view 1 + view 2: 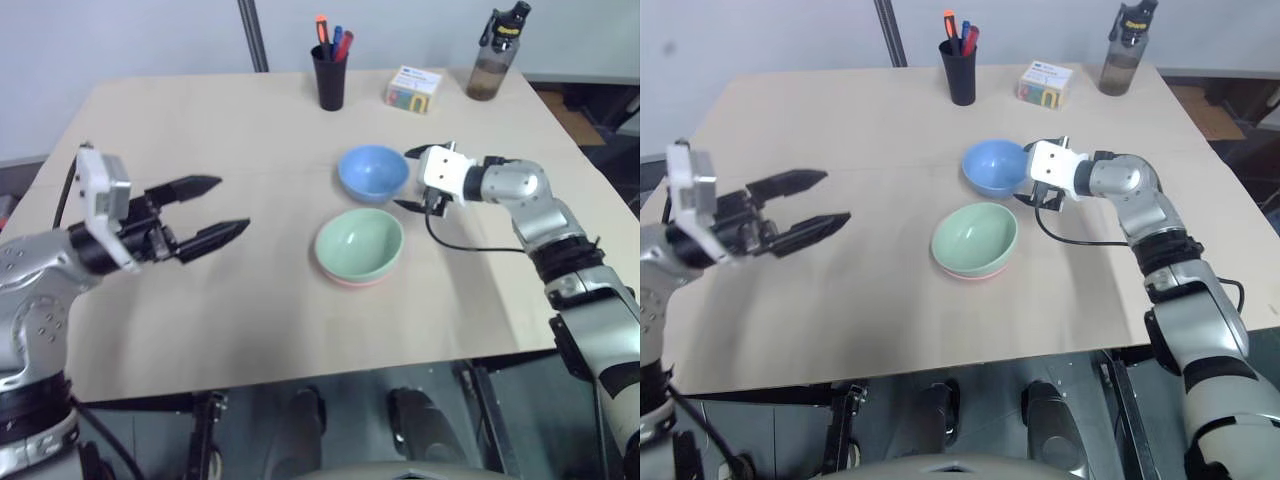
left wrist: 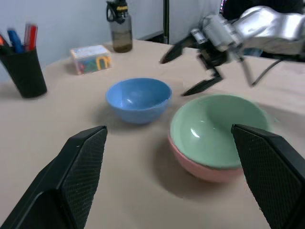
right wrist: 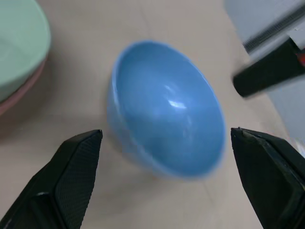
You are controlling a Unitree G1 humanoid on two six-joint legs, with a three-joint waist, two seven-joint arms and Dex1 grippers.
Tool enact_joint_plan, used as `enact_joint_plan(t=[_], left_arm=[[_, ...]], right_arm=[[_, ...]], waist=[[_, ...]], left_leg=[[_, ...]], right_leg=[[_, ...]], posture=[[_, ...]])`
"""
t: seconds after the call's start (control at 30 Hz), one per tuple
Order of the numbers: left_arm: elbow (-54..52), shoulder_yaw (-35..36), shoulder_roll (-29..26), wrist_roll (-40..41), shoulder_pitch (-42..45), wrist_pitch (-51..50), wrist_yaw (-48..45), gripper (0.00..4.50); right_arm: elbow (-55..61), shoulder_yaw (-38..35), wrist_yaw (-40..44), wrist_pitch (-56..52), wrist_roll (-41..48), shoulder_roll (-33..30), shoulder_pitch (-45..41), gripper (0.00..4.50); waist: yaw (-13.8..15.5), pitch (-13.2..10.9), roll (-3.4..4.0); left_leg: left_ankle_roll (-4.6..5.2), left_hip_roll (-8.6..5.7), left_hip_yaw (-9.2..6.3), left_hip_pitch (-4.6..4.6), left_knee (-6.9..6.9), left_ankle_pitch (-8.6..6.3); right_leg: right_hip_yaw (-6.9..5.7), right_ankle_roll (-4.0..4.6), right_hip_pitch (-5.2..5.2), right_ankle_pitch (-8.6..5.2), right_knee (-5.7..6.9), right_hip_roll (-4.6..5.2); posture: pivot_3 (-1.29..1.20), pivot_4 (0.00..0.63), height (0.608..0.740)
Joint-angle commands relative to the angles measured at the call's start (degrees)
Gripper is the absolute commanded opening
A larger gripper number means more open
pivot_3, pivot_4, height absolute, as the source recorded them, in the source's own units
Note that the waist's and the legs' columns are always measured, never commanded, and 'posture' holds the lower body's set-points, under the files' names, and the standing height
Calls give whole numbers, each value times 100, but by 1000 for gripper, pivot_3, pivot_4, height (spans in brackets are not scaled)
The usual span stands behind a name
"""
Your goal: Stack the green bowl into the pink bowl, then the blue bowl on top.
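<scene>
The green bowl (image 1: 359, 243) sits nested inside the pink bowl (image 1: 350, 281), whose rim shows beneath it near the table's middle. Just behind them the blue bowl (image 1: 373, 172) stands upright on the table. My right gripper (image 1: 408, 178) is open at the blue bowl's right side, one finger above its rim and one lower beside its wall. In the right wrist view the blue bowl (image 3: 167, 129) lies between and ahead of the two fingers. My left gripper (image 1: 230, 204) is open and holds nothing, well to the left of the bowls above the table.
At the back of the wooden table (image 1: 200, 130) stand a black pen cup (image 1: 329, 75), a small white box (image 1: 413, 88) and a dark drinking bottle (image 1: 495, 55). A metal pole (image 1: 252, 35) rises behind the table.
</scene>
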State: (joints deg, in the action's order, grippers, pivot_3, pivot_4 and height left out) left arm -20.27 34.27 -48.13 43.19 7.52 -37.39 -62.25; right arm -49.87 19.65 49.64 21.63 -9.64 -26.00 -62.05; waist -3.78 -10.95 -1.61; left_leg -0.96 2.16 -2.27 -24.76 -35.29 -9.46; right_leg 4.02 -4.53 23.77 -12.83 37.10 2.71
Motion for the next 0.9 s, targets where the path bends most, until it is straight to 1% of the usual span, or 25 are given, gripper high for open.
enact_joint_plan(t=[0.03,0.07,0.23,0.27,0.33,0.5,0.53,0.57,0.6,0.63,0.83,0.87,0.9], left_arm=[[-498,620,-241,329,-379,-130,33,4418],[-537,673,-253,254,-472,-67,98,4418],[-777,1062,-458,435,-1023,-278,108,4418],[-808,1128,-506,484,-1113,-309,52,4473],[-816,1243,-583,570,-1244,-349,-29,4500],[-758,1550,-692,1022,-1377,-452,-272,4500],[-759,1597,-693,1117,-1412,-475,-326,4500],[-757,1615,-697,1184,-1431,-485,-345,4500],[-754,1619,-707,1227,-1446,-482,-354,4500],[-757,1610,-718,1251,-1461,-461,-370,4500],[-844,1469,-740,1365,-1535,-403,-484,4500],[-839,1423,-726,1336,-1540,-357,-502,4500],[-802,1351,-701,1288,-1518,-293,-511,4500]], right_arm=[[-783,119,-65,776,-351,118,-434,4500],[-973,152,-98,881,-435,166,-520,4500],[-1804,392,-480,1170,-1004,370,-896,4500],[-1915,418,-560,1180,-1093,401,-943,4254],[-2065,451,-666,1211,-1232,439,-1006,3737],[-2274,399,-768,1195,-1384,536,-1113,1470],[-2294,389,-777,1191,-1402,560,-1126,1091],[-2310,381,-786,1189,-1419,574,-1135,466],[-2321,373,-795,1190,-1434,585,-1142,162],[-2327,369,-815,1200,-1453,594,-1147,58],[-2273,320,-645,1357,-1465,467,-1223,58],[-2246,253,-496,1382,-1378,416,-1253,58],[-2169,85,-125,1387,-1140,334,-1308,58]], waist=[[16,0,0],[22,0,0],[-24,-1,1],[-30,-1,1],[-39,-2,4],[-52,-3,5],[-55,-3,4],[-60,-3,5],[-60,-4,6],[-58,-4,6],[-60,-4,7],[-60,-5,8],[-56,-6,10]], left_leg=[[0,0,0,1,0,0],[-1,-1,-3,3,1,0],[-2,0,0,8,2,0],[-2,1,0,9,4,0],[-2,2,0,9,8,0],[-2,2,3,9,10,0],[-2,2,3,10,10,0],[-2,2,3,10,10,0],[-2,2,3,10,10,0],[-2,2,3,9,10,0],[-2,2,3,9,10,0],[-2,2,4,9,11,0],[-2,2,3,8,11,0]], right_leg=[[-1,1,-2,0,1,0],[-3,2,-5,-1,0,0],[-3,27,-4,-9,1,0],[-3,28,-3,-8,1,0],[-3,28,1,-8,3,-1],[-2,29,2,-8,3,-1],[-2,29,2,-8,2,-1],[-2,29,2,-8,2,-1],[-2,29,2,-8,3,-1],[-2,29,2,-8,2,-1],[-2,29,2,-8,2,-1],[-2,28,2,-8,2,-1],[-2,28,2,-7,2,-1]], posture=[[0,150,740],[0,150,740],[0,150,740],[0,150,740],[0,150,740],[0,150,740],[0,150,740],[0,150,740],[0,150,740],[0,150,740],[0,150,740],[0,150,740],[0,150,740]])
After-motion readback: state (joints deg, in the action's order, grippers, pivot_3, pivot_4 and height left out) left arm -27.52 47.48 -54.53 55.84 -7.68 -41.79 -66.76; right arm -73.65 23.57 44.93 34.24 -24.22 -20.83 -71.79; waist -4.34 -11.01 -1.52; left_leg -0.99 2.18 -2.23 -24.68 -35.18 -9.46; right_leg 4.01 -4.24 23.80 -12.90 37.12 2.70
